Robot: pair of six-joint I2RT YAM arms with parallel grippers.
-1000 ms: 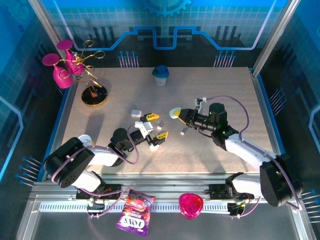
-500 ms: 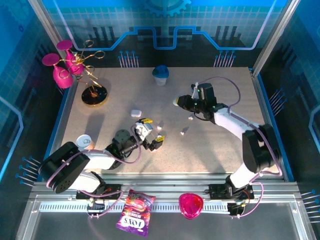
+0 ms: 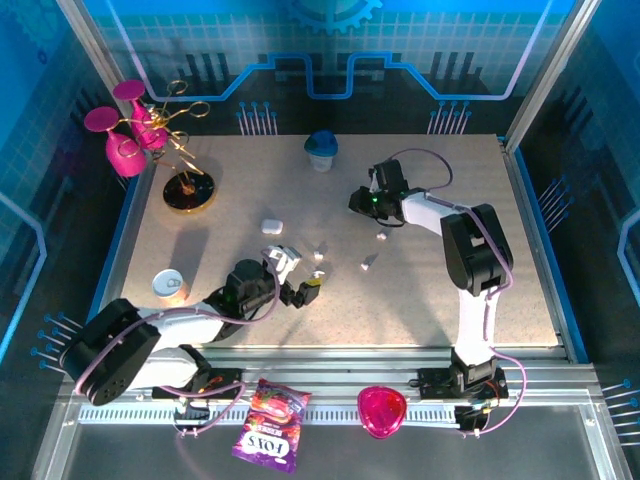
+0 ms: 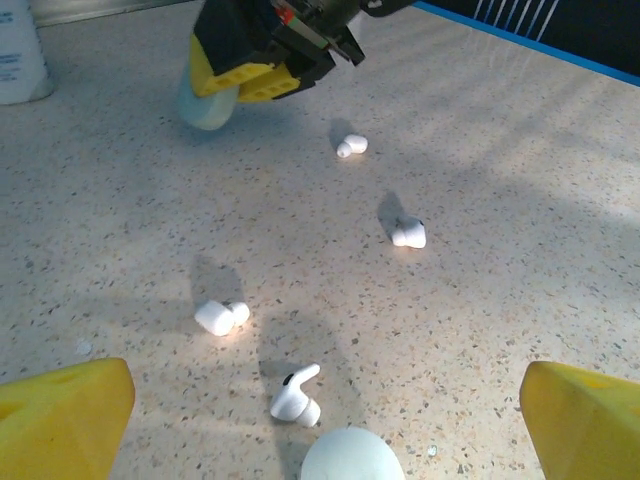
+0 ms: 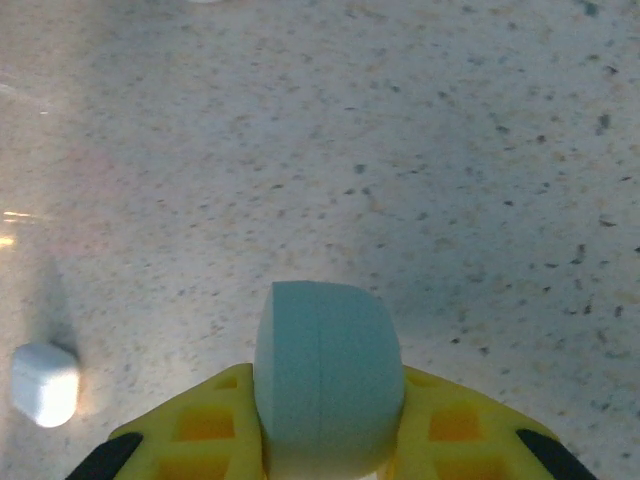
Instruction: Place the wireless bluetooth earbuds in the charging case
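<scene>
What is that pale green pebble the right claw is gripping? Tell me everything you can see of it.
It is a mint case, smooth and rounded like matte plastic, with a thin seam down its middle that looks shut. The right gripper pinches it between yellow fingers, one on each side of the seam. It sits low over the speckled table; whether it touches is unclear.
</scene>
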